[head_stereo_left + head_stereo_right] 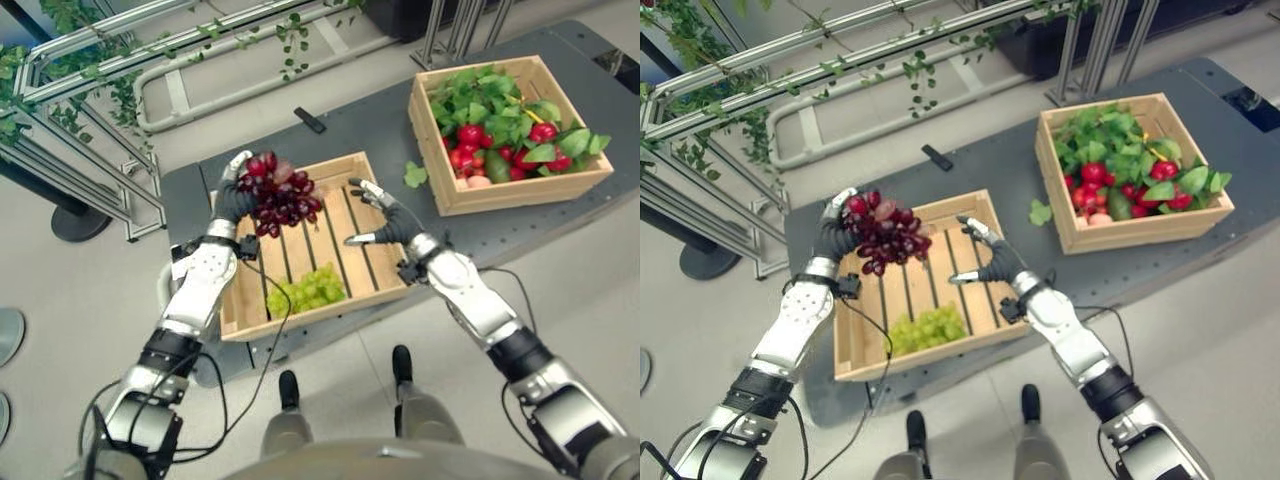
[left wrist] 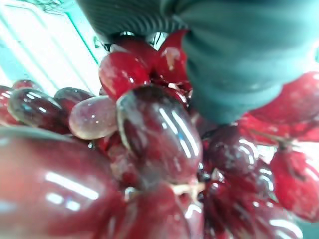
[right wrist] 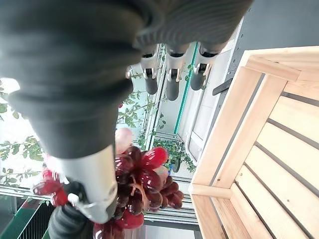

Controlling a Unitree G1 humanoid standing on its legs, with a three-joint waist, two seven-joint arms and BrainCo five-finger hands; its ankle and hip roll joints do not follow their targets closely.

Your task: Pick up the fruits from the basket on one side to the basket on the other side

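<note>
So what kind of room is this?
Probably a robot test lab: grey table on a bare floor, metal rails hung with vines, and two wooden crates of likely fake fruit.

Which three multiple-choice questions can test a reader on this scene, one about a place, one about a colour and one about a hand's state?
1. Where does the small bunch of green grapes lie?
A. In the slatted wooden crate nearest the robot
B. In the far wooden crate full of leaves and red fruit
C. On the dark grey table

2. What colour is the bunch of grapes in the left hand?
A. Green
B. Dark red
C. Yellow

3. How is the right hand?
A. Shut on the green grapes
B. Shut on a crate's rim
C. Open, holding nothing

Answers:
1 A: the green bunch rests on the slats at the near edge of that crate.
2 B: the left wrist view shows glossy dark red grapes.
3 C: its fingers are spread above the crate's slats, apart from both bunches.
</note>
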